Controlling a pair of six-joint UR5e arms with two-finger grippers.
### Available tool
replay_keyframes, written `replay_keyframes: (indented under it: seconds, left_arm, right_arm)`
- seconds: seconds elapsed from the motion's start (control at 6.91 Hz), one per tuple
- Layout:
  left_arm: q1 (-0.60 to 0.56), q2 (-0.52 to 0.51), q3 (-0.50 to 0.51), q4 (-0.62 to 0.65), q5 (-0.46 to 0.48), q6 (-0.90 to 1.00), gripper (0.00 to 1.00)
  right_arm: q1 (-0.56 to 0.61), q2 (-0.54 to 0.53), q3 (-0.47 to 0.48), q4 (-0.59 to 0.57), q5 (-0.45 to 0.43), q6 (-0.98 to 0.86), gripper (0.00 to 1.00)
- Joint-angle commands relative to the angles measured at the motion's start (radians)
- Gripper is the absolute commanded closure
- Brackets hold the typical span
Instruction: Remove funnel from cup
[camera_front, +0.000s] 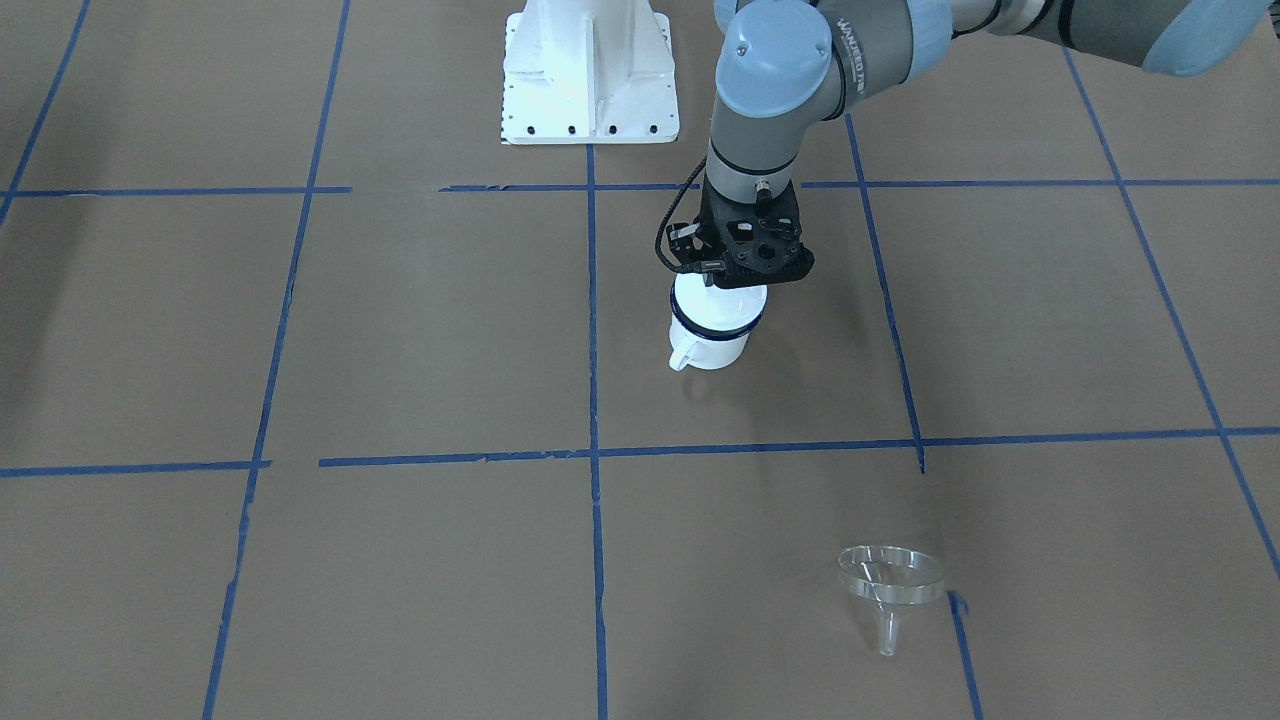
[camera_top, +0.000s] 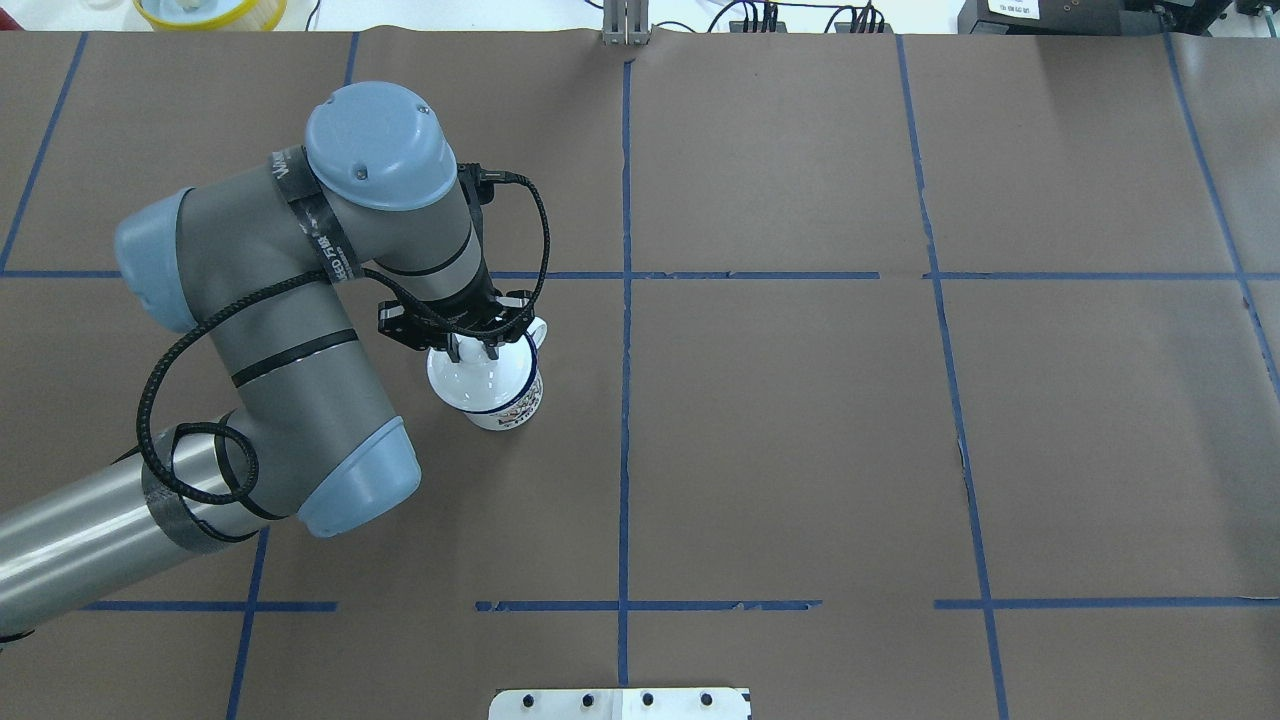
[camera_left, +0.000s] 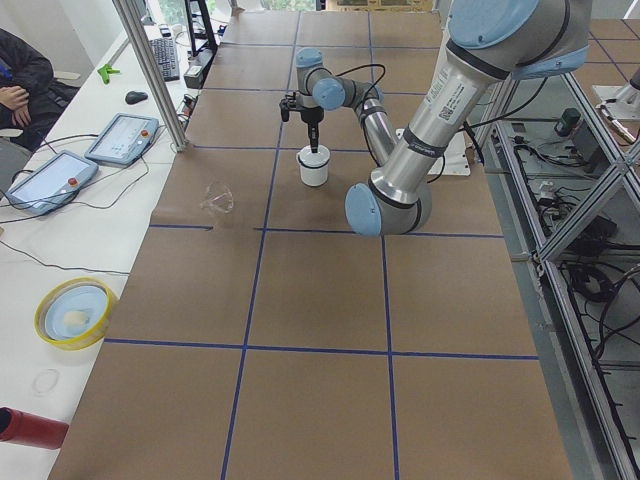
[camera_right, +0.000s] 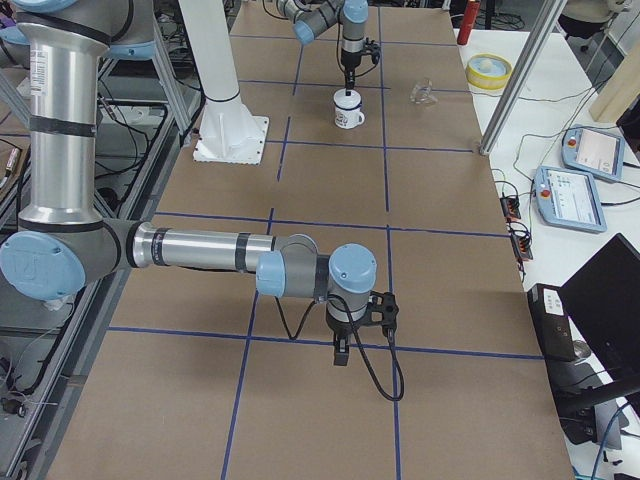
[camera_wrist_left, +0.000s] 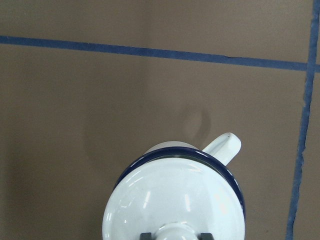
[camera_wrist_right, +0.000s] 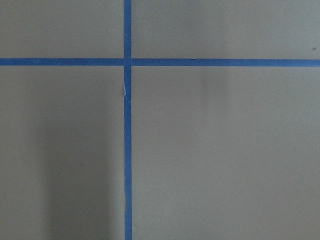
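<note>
The cup (camera_front: 712, 340), a white enamel mug with a dark blue rim, stands upright near the table's middle, also seen from overhead (camera_top: 510, 405). A white domed lid (camera_wrist_left: 175, 200) sits on its mouth. My left gripper (camera_wrist_left: 175, 236) is straight above it, its fingers closed on either side of the lid's knob. The clear funnel (camera_front: 890, 585) lies apart on the brown paper, far from the cup toward the operators' side, spout down toward that edge. My right gripper (camera_right: 340, 355) hangs low over bare paper at the other end of the table; I cannot tell if it is open.
The white stand stands behind the cup. A yellow-rimmed bowl (camera_left: 72, 312) and a red can (camera_left: 30, 428) lie off the paper. Teach pendants (camera_left: 120, 138) sit on the side bench. Blue tape lines grid the paper.
</note>
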Motion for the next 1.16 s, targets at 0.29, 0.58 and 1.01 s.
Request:
replay_keyframes:
  seconds: [0.29, 0.58, 1.01]
  left_arm:
    - [0.002, 0.005, -0.007, -0.048, -0.005, -0.079, 0.11]
    - [-0.023, 0.023, -0.056, -0.044, 0.0, -0.069, 0.0]
    - [-0.281, 0.159, -0.178, -0.031, -0.012, 0.298, 0.0]
  right_arm:
    - [0.0, 0.0, 0.0, 0.0, 0.0, 0.0, 0.0]
    - [0.0, 0.0, 0.0, 0.0, 0.0, 0.0, 0.0]
    - [0.0, 0.0, 0.0, 0.0, 0.0, 0.0, 0.0]
